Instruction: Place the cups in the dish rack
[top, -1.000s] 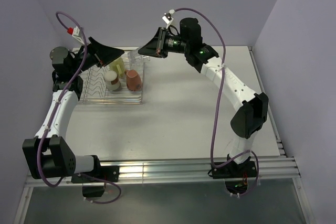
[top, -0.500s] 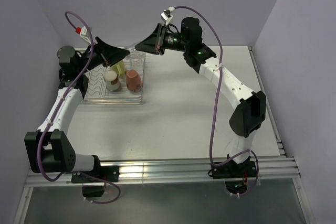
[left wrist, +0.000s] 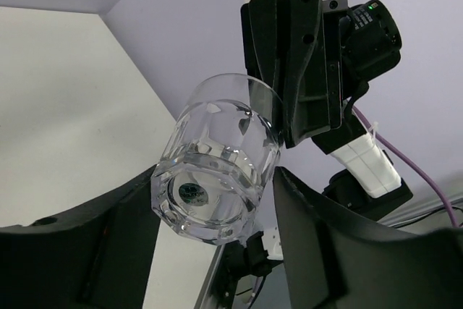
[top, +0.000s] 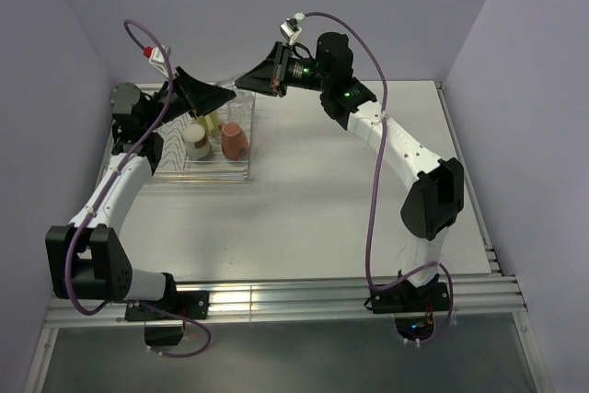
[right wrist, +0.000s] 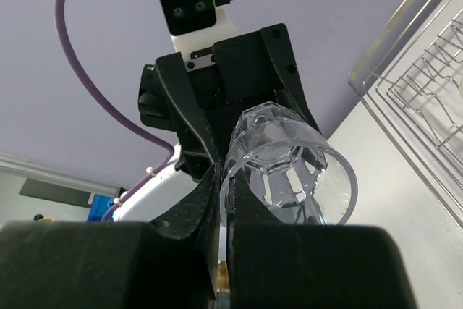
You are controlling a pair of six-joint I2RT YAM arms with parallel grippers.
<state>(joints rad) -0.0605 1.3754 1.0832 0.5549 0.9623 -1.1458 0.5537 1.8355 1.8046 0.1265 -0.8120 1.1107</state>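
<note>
Top view, with both wrist views. The glass tumbler (left wrist: 217, 182) hangs in the air between my two arms. In the top view it is at about 11 o'clock of the table (top: 331, 190), over the far edge of the dish rack (top: 166, 156) near that rack's 1 o'clock corner. The tumbler lies on its side. Its long axis runs roughly along the 9-to-3 o'clock line of the top view. The thick faceted base points toward 9 o'clock, at my left wrist camera, and the open mouth points toward 3 o'clock, at my right wrist.

My right fingers (right wrist: 108, 265) are closed to a narrow slit and pinch the tumbler's wall at the rim, one finger inside the mouth and one outside. My left fingers (left wrist: 318, 251) are spread about as wide as the tumbler. One stands at 9 o'clock and one at 3 o'clock of the base in the left wrist view. Both lie right against its outline, but I cannot tell whether they press on the glass.

Besides a clear glass, three cups stand in the dish rack's right half:
- The pale yellow mug (top: 211, 121) is nearest the far edge.
- The white cup (top: 195, 142), mouth up and white inside, is at about 7 o'clock of the yellow one.
- The salmon-pink mug (top: 234, 140) is at 3 o'clock of the white one and close beside it.
</note>
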